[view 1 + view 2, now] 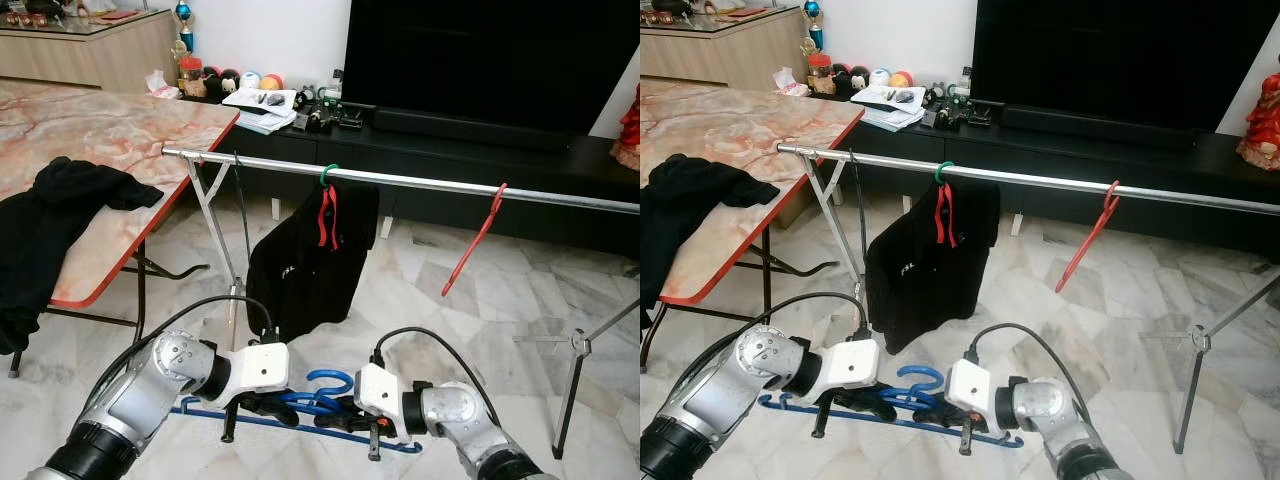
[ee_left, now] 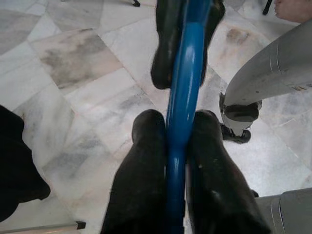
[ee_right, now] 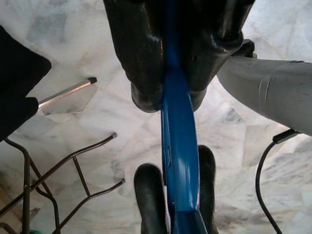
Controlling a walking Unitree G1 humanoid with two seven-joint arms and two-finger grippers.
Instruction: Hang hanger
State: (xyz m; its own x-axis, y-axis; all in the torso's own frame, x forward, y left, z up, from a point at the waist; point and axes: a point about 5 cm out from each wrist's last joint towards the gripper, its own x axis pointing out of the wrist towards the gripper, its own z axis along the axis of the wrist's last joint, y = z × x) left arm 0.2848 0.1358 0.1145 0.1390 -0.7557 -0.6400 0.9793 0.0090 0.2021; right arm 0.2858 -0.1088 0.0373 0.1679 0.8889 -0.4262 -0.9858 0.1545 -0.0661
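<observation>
Blue hanger (image 1: 300, 398) is held low, well below the rail (image 1: 420, 181) and not yet hung: left claw (image 1: 262, 405) and right claw (image 1: 345, 413) both pinch it, so lifting and hooking beside the hangers already there remains.

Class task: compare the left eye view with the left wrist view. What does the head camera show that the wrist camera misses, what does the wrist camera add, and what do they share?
Left eye view: the metal rail carrying a black garment on a green-hooked hanger and an empty red hanger, the marble-topped table with black clothing on it, and the TV console behind.

Left wrist view: the left end effector's fingers pressed against either side of the blue hanger.

Shared: the blue hanger, both end effectors, left and right, gripping it over the marble floor.
</observation>
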